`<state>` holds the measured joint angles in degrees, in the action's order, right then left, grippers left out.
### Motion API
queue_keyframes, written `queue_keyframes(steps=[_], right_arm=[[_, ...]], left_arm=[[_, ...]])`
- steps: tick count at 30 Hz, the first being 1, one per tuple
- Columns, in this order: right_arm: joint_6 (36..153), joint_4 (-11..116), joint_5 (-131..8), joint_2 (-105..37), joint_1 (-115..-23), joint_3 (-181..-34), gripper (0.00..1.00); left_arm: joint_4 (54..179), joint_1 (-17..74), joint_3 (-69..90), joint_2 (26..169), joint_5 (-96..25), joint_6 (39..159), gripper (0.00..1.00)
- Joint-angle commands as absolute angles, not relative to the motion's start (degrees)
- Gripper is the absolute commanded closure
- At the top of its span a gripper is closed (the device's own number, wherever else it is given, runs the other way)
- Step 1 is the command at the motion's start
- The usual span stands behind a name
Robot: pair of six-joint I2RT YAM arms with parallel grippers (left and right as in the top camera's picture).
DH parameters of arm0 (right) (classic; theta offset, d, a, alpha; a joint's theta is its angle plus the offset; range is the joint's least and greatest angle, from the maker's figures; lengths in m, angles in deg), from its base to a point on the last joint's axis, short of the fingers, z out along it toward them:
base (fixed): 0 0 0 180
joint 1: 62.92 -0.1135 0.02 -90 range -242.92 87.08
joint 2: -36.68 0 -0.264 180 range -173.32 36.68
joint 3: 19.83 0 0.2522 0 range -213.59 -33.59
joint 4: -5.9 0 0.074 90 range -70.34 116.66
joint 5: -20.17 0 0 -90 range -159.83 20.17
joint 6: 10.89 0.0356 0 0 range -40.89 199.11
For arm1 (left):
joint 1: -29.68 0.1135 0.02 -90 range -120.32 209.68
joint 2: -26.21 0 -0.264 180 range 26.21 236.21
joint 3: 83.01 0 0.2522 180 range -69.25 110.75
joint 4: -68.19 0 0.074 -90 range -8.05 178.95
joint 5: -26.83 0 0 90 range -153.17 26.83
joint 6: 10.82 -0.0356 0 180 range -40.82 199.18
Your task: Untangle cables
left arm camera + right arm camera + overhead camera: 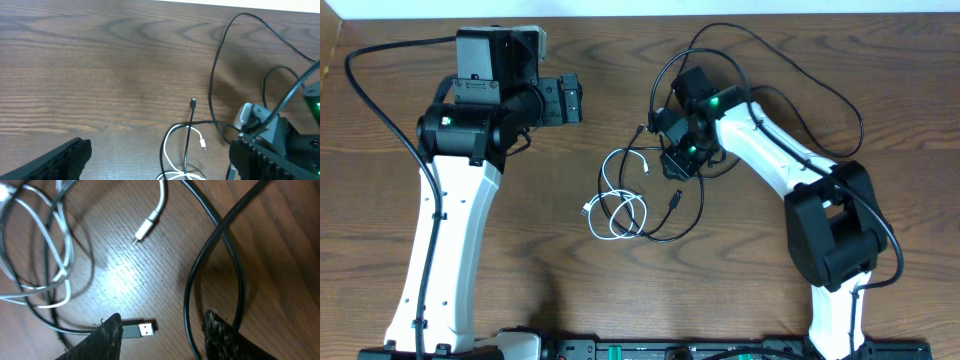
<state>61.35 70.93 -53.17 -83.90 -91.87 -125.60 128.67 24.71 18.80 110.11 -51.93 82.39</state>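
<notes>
Overhead: the left arm (445, 230) is raised from the near edge of the counter (620, 60) toward the far left corner. Its wrist is bent so the left gripper (572, 98) is pointed toward the middle, clear of the wood, with nothing held. The right arm (770, 150) is stretched from the near right corner toward the centre, and the right gripper (675, 165) is lowered over the tangle. The white cable (618, 212) is looped at the centre and overlapped by the black cable (675, 199), well away from every edge.

Left wrist: one finger (60, 160) is seen at the lower left, set far out, so the jaws are spread and empty. A black plug (193, 103) and a white connector (203, 145) lie ahead.

Right wrist: the fingers (107, 340) are parted and nothing is gripped. The USB plug (135, 329) of the black cable lies between the tips, just beside one of them. White loops are seen at the left.
</notes>
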Motion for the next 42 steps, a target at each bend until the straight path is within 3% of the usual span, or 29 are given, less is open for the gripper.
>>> queue_keyframes(steps=[1, 14, 19, 27, 42], right_arm=[[60.2, 70.8, -55.6, -86.0, -92.4, -126.2, 0.52], [60.5, 70.5, -58.6, -90.1, -92.5, -126.1, 0.63], [61.3, 70.4, -59.0, -90.1, -93.0, -126.1, 0.73], [65.6, 71.1, -59.4, -90.1, -93.3, -126.2, 0.98], [67.9, 80.0, -37.9, -84.8, -92.9, -139.8, 0.99]], left_arm=[[129.4, 24.9, 19.6, 109.5, -52.3, 82.9, 0.06], [129.7, 24.9, 19.6, 109.5, -52.3, 82.9, 0.06], [129.7, 24.9, 19.6, 109.5, -52.3, 82.9, 0.06], [129.7, 24.9, 19.6, 109.5, -52.3, 82.9, 0.06], [129.9, 24.9, 19.6, 109.5, -52.3, 82.9, 0.06]])
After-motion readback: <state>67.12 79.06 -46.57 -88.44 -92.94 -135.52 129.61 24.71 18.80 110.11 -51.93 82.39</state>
